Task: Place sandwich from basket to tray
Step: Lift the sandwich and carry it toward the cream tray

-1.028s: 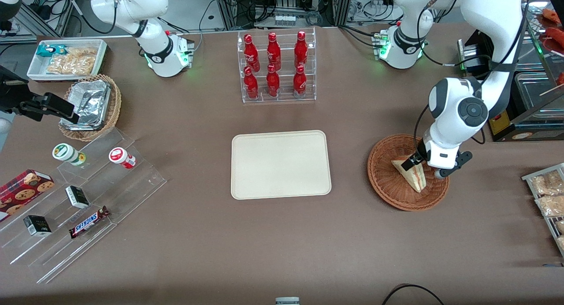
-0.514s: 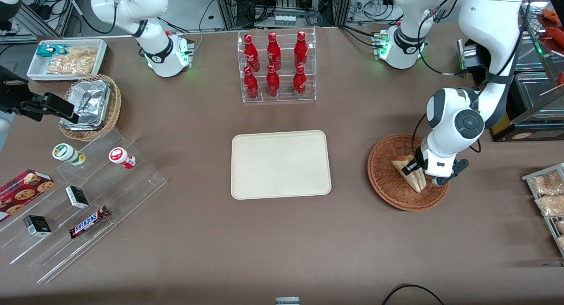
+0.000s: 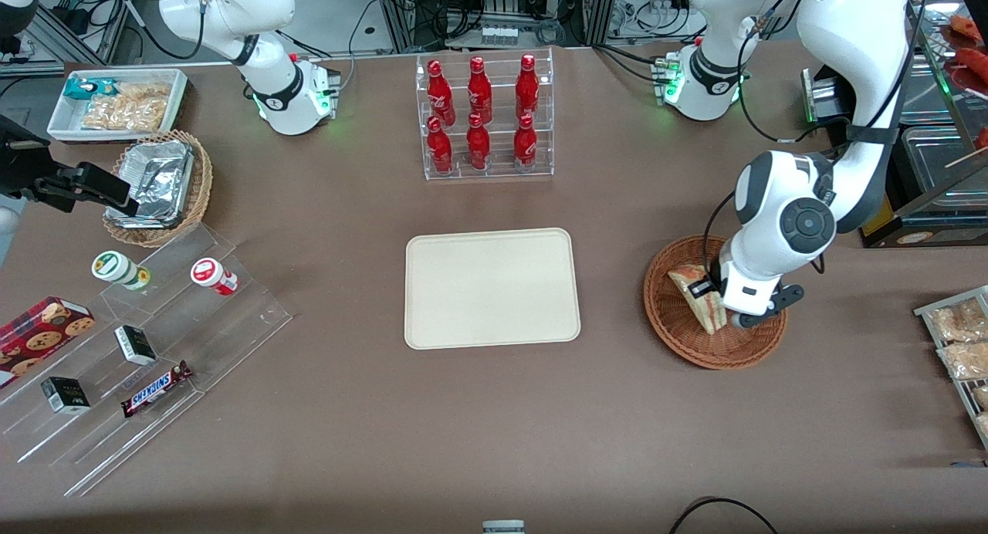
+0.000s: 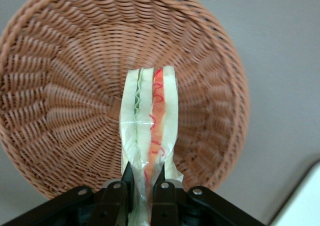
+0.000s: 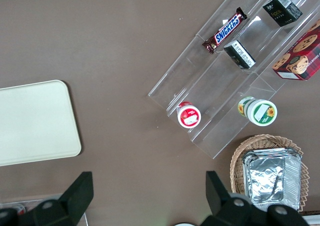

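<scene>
- A white tray of snack packets [image 3: 116, 102] sits at the parked arm's end of the table, farther from the front camera than the foil-lined wicker basket [image 3: 158, 188] just beside it.
- Nearer the camera than those, a clear stepped display [image 3: 147, 349] carries two small round tubs, a cookie box [image 3: 38, 333], two dark little boxes and a Snickers bar [image 3: 157, 387].
- A clear rack of red bottles [image 3: 482, 117] stands mid-table, farther from the camera than the tray [image 3: 492, 287].
- The tray is a cream rectangle lying flat, with nothing on it.
- The basket [image 3: 679, 326], reddish-brown wicker, lies toward the working arm's end, well apart from the tray.
- The sandwich [image 3: 698, 296] rests on the basket's inside, wedge tilted, not raised off the weave.
- In the wrist view the sandwich [image 4: 149, 136] shows its cut edge, green layer beside red-orange layer, with the basket [image 4: 60, 86] below it.
- The gripper [image 3: 714, 295] is over the basket; its fingers [image 4: 160, 186] pinch the wedge on both bread faces near one end.
- More snack packets [image 3: 961, 341] lie on a rack at the working arm's table edge.
</scene>
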{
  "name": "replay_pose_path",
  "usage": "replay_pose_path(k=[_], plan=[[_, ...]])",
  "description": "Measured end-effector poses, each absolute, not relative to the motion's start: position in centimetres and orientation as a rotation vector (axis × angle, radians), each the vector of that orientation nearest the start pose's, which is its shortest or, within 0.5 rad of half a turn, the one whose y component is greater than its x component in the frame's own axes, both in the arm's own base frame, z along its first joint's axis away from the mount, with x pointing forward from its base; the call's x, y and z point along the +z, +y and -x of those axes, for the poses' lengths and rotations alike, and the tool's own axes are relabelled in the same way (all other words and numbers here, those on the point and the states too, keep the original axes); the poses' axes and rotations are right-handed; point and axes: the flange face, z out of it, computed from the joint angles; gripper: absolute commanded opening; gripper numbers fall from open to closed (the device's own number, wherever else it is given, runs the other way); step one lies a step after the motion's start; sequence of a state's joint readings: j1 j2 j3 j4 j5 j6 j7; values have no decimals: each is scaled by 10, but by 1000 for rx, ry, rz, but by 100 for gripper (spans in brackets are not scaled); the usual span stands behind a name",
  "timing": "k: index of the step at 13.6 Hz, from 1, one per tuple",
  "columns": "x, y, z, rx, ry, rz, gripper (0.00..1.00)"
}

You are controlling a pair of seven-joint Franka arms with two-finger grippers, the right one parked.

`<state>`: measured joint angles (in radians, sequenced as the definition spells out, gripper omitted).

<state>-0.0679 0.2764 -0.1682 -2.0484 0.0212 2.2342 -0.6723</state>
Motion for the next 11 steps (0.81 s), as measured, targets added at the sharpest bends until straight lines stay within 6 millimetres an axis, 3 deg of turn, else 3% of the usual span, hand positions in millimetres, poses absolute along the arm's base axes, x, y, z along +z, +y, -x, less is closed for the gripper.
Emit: replay_pose_path(k=[4, 7, 11], plan=[[330, -188, -561, 235, -278, 3107, 6], [341, -244, -552, 226, -171, 3144, 6], [335, -316, -541, 237, -135, 3166, 6]])
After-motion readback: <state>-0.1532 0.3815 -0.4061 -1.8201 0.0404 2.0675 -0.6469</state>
